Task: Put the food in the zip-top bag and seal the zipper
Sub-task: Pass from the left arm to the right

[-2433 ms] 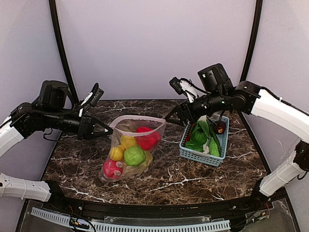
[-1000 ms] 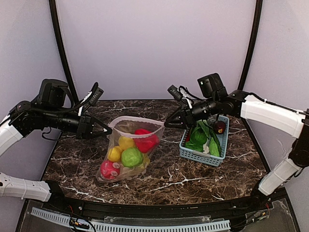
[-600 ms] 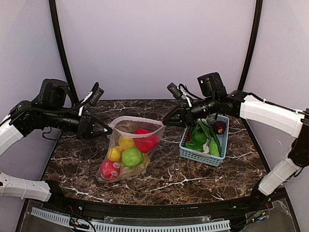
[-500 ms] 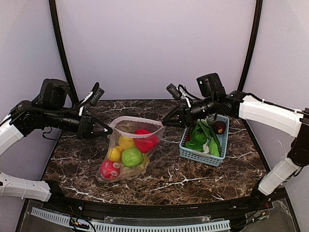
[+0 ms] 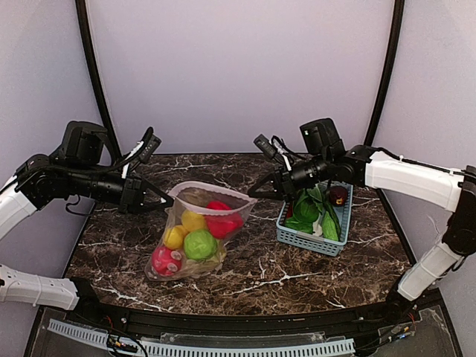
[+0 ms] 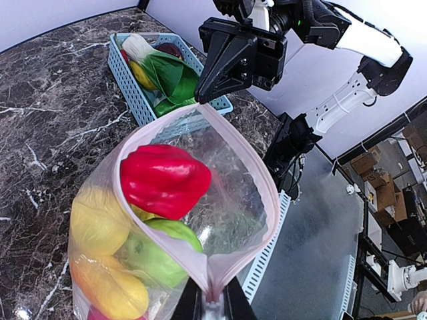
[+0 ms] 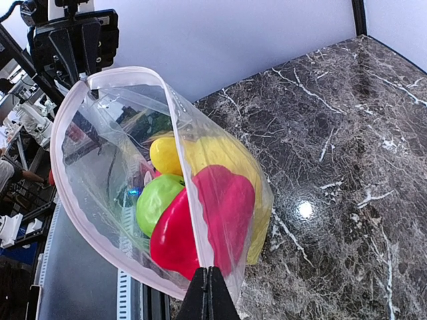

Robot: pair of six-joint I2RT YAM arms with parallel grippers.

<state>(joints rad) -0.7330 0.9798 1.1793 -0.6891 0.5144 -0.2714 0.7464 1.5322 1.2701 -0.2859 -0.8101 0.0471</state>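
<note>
The clear zip-top bag (image 5: 195, 236) hangs over the table with its mouth held open in a loop. Inside lies the food: a red pepper (image 5: 222, 218), a green apple (image 5: 199, 244), a yellow lemon (image 5: 193, 220) and a red fruit (image 5: 165, 260). My left gripper (image 5: 166, 199) is shut on the left end of the pinkish zipper (image 6: 267, 193); in its own view the left gripper (image 6: 213, 303) pinches the strip. My right gripper (image 5: 253, 195) is shut on the right end, and in its own view the right gripper (image 7: 209, 279) pinches the rim beside the red pepper (image 7: 200, 220).
A light-blue slotted basket (image 5: 316, 240) stands right of the bag, holding a green leafy vegetable (image 5: 309, 207) and a dark red round fruit (image 5: 338, 195). The basket (image 6: 133, 90) lies just behind my right arm. Black frame posts flank the marble table (image 5: 297, 275).
My right gripper has stayed shut on the bag's right mouth corner. The bag has shifted slightly left. The left arm has not moved.
</note>
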